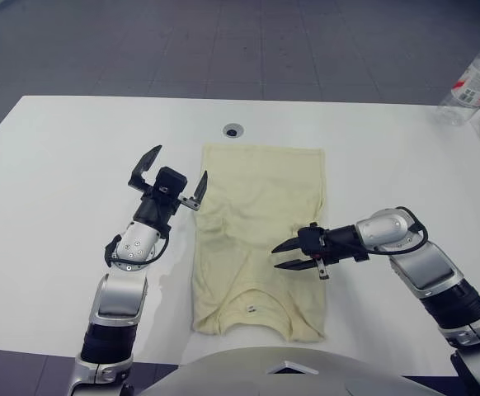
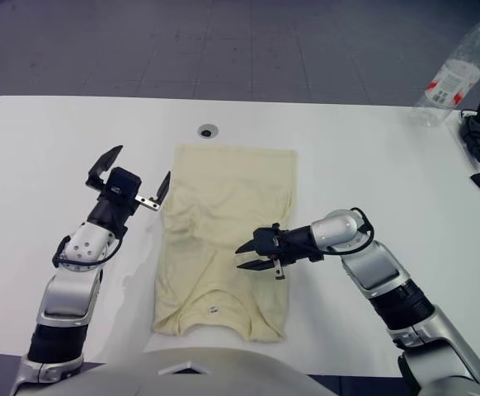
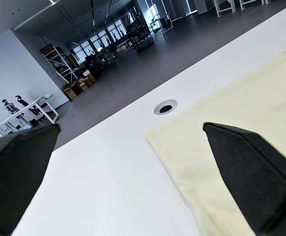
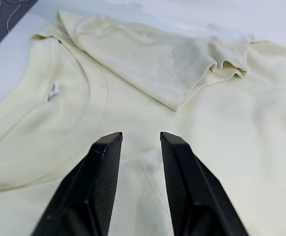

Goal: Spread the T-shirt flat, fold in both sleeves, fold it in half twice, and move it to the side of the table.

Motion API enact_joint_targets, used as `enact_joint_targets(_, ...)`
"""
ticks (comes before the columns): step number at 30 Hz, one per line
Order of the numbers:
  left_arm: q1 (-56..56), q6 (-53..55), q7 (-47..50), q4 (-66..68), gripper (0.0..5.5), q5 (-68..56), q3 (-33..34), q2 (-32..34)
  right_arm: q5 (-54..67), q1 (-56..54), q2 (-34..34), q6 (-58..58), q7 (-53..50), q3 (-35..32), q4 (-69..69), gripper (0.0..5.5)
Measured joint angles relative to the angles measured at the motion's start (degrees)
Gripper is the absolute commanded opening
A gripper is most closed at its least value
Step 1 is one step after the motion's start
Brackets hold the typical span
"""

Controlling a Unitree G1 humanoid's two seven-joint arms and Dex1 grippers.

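Observation:
A pale yellow T-shirt (image 1: 256, 223) lies flat on the white table (image 1: 58, 165), collar toward the near edge, with both sleeves folded inward. My left gripper (image 1: 174, 175) hovers open at the shirt's left edge, one fingertip over the cloth, nothing between its fingers. My right gripper (image 1: 283, 255) is open low over the shirt's right half, pointing left, holding nothing. In the right wrist view its fingers (image 4: 103, 167) hang just above the fabric near the folded sleeve (image 4: 182, 69) and the collar label (image 4: 54, 89).
A round cable grommet (image 1: 233, 129) sits in the table beyond the shirt. A clear plastic bottle (image 1: 471, 82) lies at the far right, with dark cables (image 2: 479, 132) near it. The table's left and right sides hold bare room.

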Motion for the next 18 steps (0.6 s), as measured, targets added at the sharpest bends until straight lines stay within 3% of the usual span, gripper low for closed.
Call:
enact_joint_targets(6, -0.7, 0.0, 0.0, 0.7, 5.4, 0.0, -0.3, 0.0, 3.6, -0.3, 0.2, 3.7, -3.0, -7.0, 1.3, 3.08)
enact_joint_targets(11, 0.3, 0.1, -4.6, -1.6, 5.4, -1.9, -1.2, 2.1, 11.5, 1.3, -6.7, 5.0, 3.7, -15.5, -0.6, 3.9)
enact_joint_targets(18, 5.6, 1.3, -18.5, -9.4, 5.4, -8.8, -1.8, 10.1, -1.8, 8.8, -10.5, -2.7, 2.1, -8.5, -0.6, 5.14)
